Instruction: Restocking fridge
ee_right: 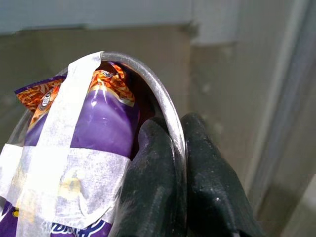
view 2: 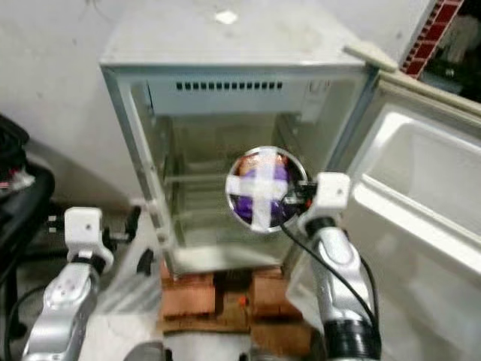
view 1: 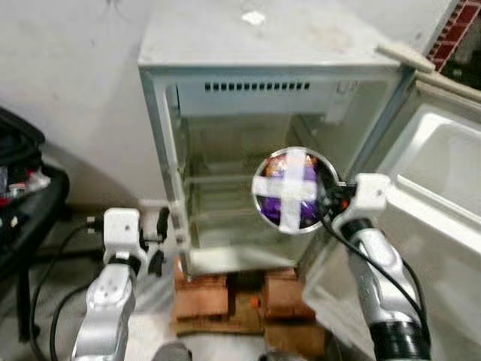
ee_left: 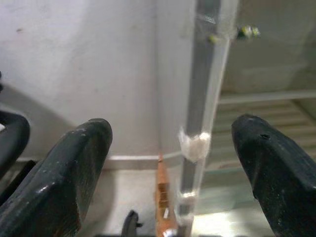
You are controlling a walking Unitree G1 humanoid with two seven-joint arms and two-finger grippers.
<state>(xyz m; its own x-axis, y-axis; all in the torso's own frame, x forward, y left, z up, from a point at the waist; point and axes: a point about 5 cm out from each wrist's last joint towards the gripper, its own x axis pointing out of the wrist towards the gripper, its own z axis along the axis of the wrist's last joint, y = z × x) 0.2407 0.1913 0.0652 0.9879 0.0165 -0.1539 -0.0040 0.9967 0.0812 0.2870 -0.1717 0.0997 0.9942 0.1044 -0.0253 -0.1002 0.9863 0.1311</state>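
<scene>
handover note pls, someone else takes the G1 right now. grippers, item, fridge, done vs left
Right gripper: shut on the rim of a metal bowl holding a purple snack packet taped in with a white cross, held up in front of the open fridge.
Left gripper: open, holding nothing, by the fridge's left front edge.
Fridge door swung open to the right; the glass shelves look bare.
Done: bowl picked up, brought to the opening.
Left: set it on a shelf, release, withdraw.

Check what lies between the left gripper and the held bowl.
In the left eye view, the fridge's left front frame stands between the left gripper and the bowl.
</scene>
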